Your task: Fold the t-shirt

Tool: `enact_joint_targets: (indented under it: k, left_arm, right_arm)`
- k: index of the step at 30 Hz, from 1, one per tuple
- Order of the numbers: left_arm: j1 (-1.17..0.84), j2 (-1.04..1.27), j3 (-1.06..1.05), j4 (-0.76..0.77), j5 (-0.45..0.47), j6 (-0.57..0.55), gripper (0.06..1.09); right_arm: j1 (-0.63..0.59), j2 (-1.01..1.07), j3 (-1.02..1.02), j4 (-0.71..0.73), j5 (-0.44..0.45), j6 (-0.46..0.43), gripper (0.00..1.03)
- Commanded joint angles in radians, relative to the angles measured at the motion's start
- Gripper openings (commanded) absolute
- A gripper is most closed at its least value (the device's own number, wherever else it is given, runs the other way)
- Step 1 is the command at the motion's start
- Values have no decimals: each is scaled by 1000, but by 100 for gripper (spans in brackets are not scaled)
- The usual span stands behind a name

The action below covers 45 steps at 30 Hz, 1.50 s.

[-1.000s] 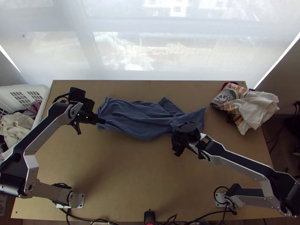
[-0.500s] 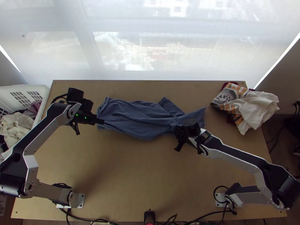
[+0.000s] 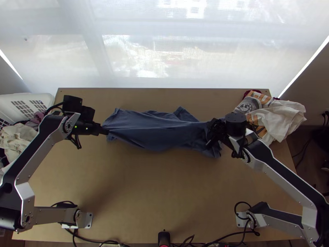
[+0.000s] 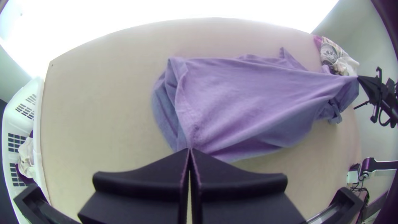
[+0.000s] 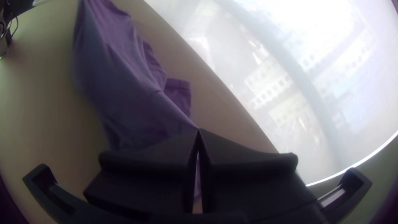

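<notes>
In the top view, my left gripper (image 3: 105, 131) holds the left end of the blue t-shirt (image 3: 156, 131), and my right gripper (image 3: 209, 131) has its right end. Between them the cloth is drawn out sideways with long creases, a corner poking out toward the table's far edge and a part drooping near the right gripper. The left wrist view has the left gripper (image 4: 190, 150) shut on an edge of the t-shirt (image 4: 248, 99). In the right wrist view, the right gripper (image 5: 198, 130) is shut on a point of the t-shirt (image 5: 124, 91), pulled into a taut fold.
A white basket (image 3: 48, 108) with clothes stands at the table's left side. Other clothes, white and printed (image 3: 279, 117), lie in a heap at the far right corner, close by the right gripper. Bare wooden table (image 3: 156, 193) stretches in front of the t-shirt.
My right gripper has moved right and taken hold of the t-shirt's right end. My left gripper has shifted a little left. The cloth is pulled tauter, and its right end has changed shape.
</notes>
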State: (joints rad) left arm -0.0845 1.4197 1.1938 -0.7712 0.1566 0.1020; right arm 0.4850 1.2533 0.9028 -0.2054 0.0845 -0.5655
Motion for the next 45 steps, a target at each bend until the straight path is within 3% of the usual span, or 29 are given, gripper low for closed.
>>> enact_joint_targets:
  k: [1,11,15,22,24,27,30,34,45]
  left_arm:
    - [20,-79,-28,-23,3,7,9]
    - [-32,-243,-211,-30,12,10,9]
    - [-72,-300,-283,-45,92,-5,10]
    - [-216,-375,-427,-65,141,-16,13]
    - [-248,-377,-459,-69,141,-13,26]
    - [-285,-364,-485,-71,139,15,64]
    - [-285,-321,-454,-57,138,38,81]
    - [-221,-209,-356,-10,141,30,90]
    - [-248,170,-49,135,139,-74,89]
  right_arm:
    - [-74,-77,125,-89,-19,-4,3]
    - [-82,-161,234,-204,-20,-1,3]
    - [-75,-192,268,-273,-20,-1,3]
    - [-31,-347,202,-439,-20,-5,3]
    - [-28,-402,169,-512,-20,-13,3]
    - [30,-491,99,-651,-19,-28,3]
    - [83,-568,36,-778,-19,-34,3]
    - [90,-624,-18,-885,-20,-33,3]
    - [98,-672,-96,-973,-19,-14,3]
